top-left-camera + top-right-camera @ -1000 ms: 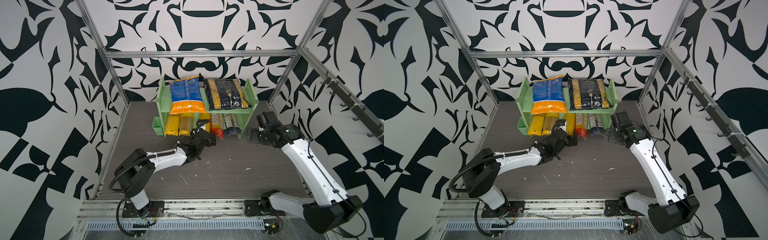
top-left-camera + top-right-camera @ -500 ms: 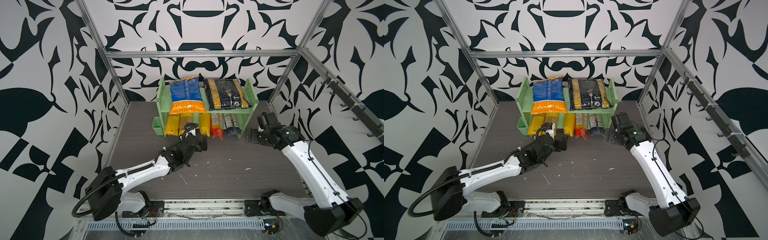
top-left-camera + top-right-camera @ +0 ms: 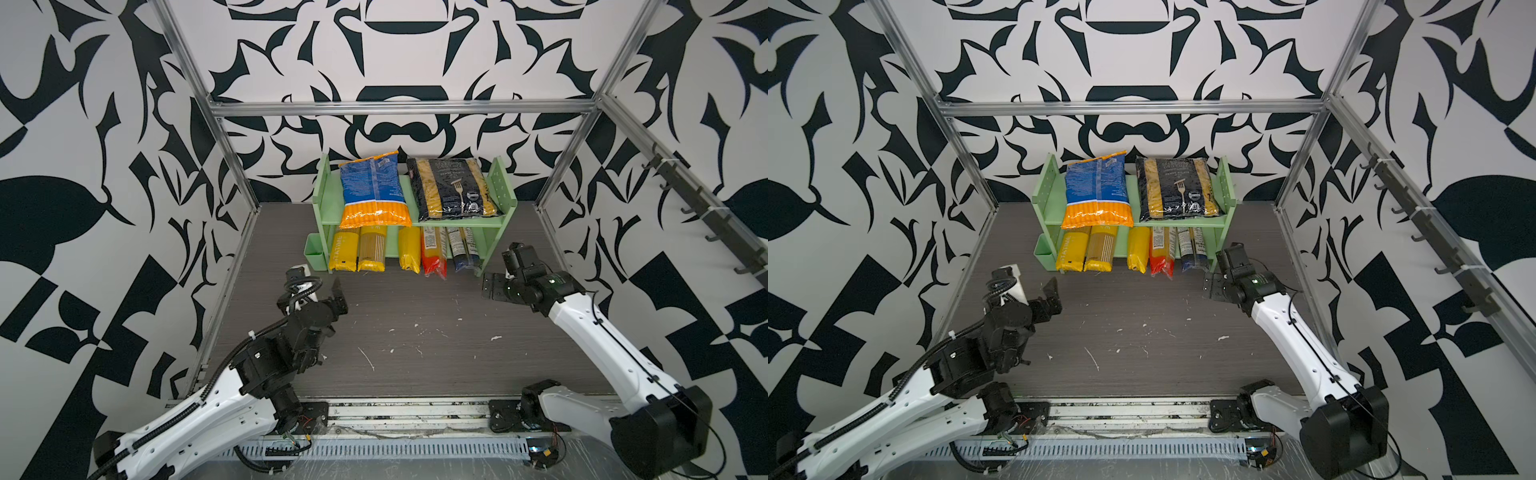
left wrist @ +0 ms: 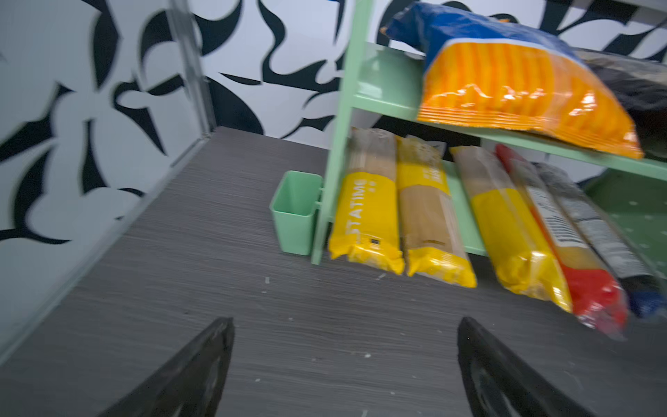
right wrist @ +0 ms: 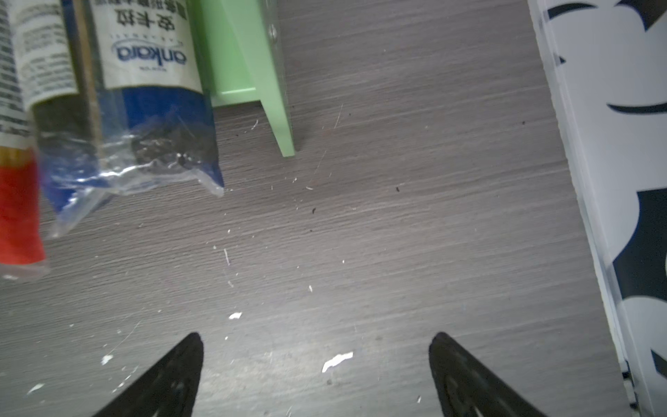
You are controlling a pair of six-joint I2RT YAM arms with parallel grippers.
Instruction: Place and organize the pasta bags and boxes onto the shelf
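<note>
the upper tier of the shelf [image 3: 326, 195] hides the far ends of the spaghetti packs [image 3: 372, 249]; print on the black penne bag [image 3: 455, 189] seems too small to read.

Shelf [image 3: 502, 187] at rear of tabletop [image 3: 415, 353]. Upper tier: left bag [image 3: 372, 187], right bag [image 3: 453, 187], side by side. Lower tier: five narrow packs [image 3: 409, 249] in a row. Cup [image 3: 314, 253] at shelf's left.

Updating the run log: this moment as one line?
shelf top: blue-orange bag, black bag | bottom: five spaghetti packs | left gripper: jaws open, empty | right gripper: jaws open, empty

shelf [image 3: 501, 185]: seven pasta packs [image 3: 409, 249]; left hand [image 3: 316, 286]: spread; right hand [image 3: 500, 270]: spread
</note>
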